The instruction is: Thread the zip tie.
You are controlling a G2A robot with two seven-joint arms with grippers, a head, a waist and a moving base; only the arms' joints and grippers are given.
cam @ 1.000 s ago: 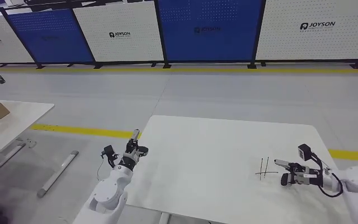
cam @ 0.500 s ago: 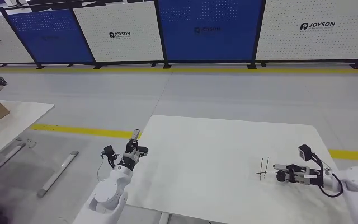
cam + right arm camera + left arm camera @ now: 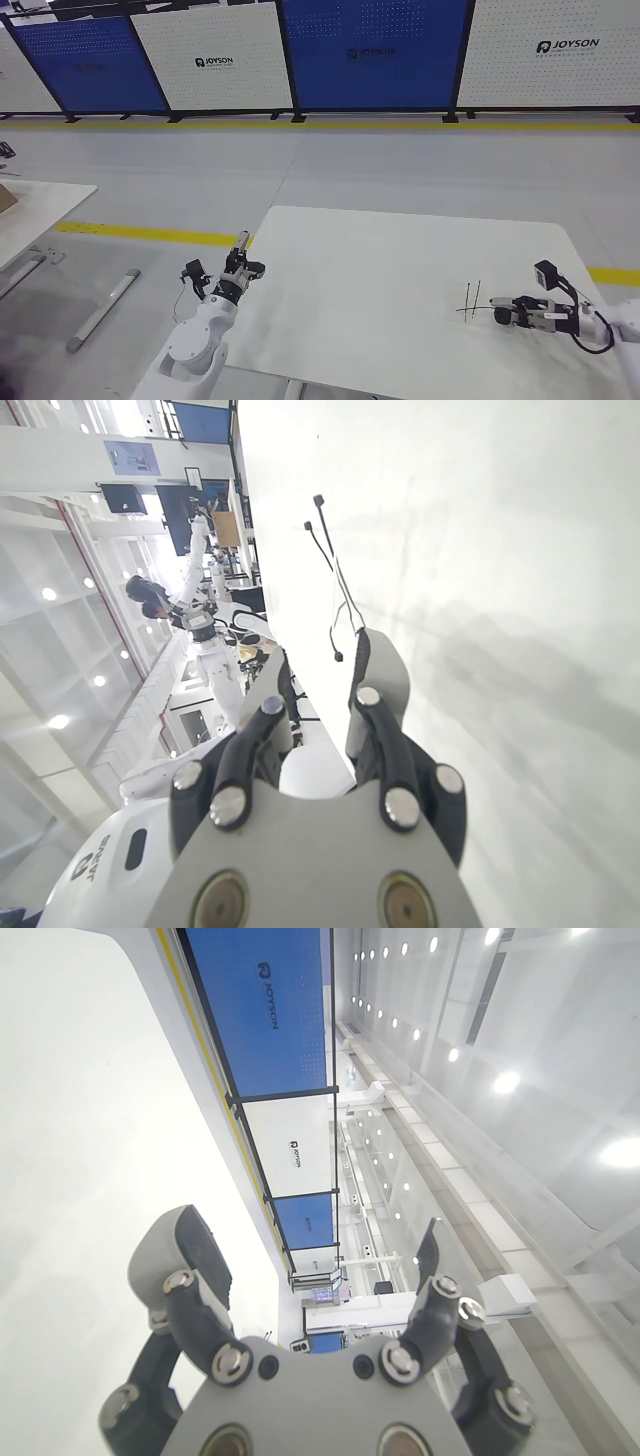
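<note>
Right end effector (image 3: 497,311) was closing just beside black zip ties (image 3: 472,297) on white counter (image 3: 380,270), w/ left end effector (image 3: 315,1238) open at its edge.

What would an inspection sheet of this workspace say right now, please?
surface: white table, plain top.
job's things: three black zip ties lying crossed near the table's right side.
clutter: nothing seen.
grippers: left gripper open at the table's left edge, holding nothing; right gripper closing, beside the ties' ends.
cables: black cable looped at the right wrist.
surroundings: blue and white panels, yellow floor line, second table at far left.
</note>
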